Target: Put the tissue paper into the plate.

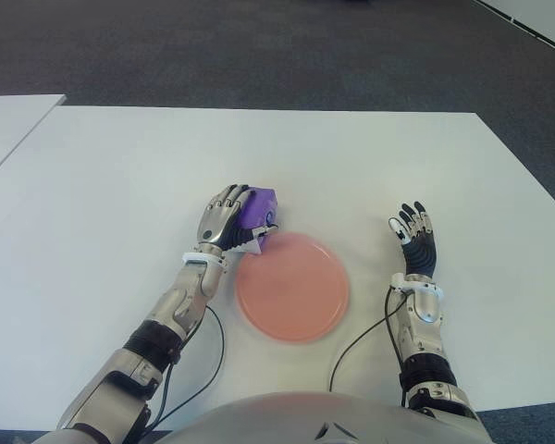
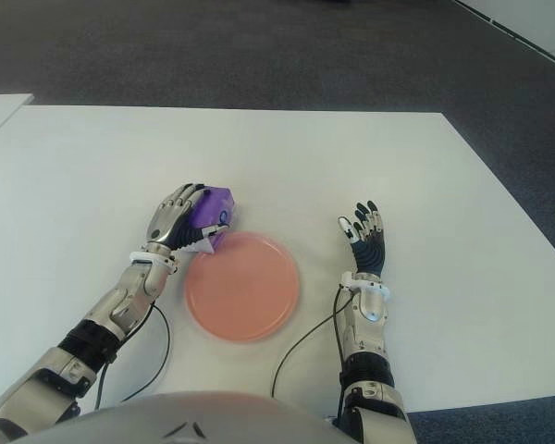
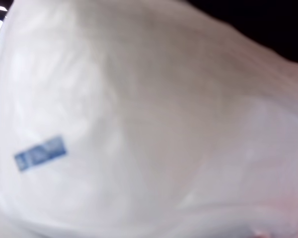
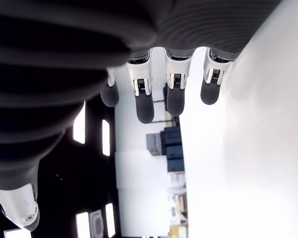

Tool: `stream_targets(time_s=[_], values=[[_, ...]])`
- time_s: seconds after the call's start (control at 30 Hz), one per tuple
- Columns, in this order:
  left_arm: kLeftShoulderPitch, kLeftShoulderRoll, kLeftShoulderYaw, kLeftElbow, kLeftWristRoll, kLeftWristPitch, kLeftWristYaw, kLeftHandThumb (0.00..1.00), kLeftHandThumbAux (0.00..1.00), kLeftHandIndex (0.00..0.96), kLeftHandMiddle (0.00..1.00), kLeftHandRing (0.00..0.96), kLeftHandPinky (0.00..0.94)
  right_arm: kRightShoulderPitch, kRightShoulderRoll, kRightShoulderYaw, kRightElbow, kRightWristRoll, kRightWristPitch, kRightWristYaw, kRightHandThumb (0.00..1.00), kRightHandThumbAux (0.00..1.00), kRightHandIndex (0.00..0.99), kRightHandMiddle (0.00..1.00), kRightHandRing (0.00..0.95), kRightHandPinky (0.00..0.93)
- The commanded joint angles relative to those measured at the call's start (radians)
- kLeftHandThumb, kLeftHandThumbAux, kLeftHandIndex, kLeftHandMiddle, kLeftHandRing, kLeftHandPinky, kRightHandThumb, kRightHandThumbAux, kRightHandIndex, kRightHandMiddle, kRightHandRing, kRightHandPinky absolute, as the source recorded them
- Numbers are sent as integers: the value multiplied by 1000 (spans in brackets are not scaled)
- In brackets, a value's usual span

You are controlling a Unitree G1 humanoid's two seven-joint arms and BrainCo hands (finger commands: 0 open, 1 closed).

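A purple tissue pack with a white end is not yet held in my left hand, whose fingers are open around it just beyond the far left rim of the pink plate. The pack's pale wrapper with a small blue label fills the left wrist view. The plate lies flat on the white table with nothing in it. My right hand shows to the right of the plate, fingers spread and holding nothing; its fingers are extended in the right wrist view.
Black cables run from both wrists along the table's near side. A second white table edge shows at the far left. Dark carpet lies beyond the table.
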Motion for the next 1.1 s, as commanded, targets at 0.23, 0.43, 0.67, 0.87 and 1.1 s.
stream_targets(time_s=[0.23,0.43,0.67,0.87,1.1], values=[[6,0,-10,49,1,28,-39,173,251,74,53,30,55,118,36,10,97,2,101,6,325,590,22,151,102,52],[-12,-7,-17,83,16,38,-13,136,249,42,21,4,15,110,40,0,97,14,113,0,360,587,29,162,105,49],[-30,-9,-28,114,31,44,4,113,262,22,14,0,1,114,38,-1,77,27,124,7,386,575,26,156,100,54],[-43,-8,-39,130,38,50,-7,104,294,28,17,0,5,132,41,6,22,27,149,1,386,579,19,147,95,55],[-53,7,-64,121,52,75,-55,103,324,99,53,20,45,144,44,3,-35,33,195,-6,410,588,20,149,97,66]])
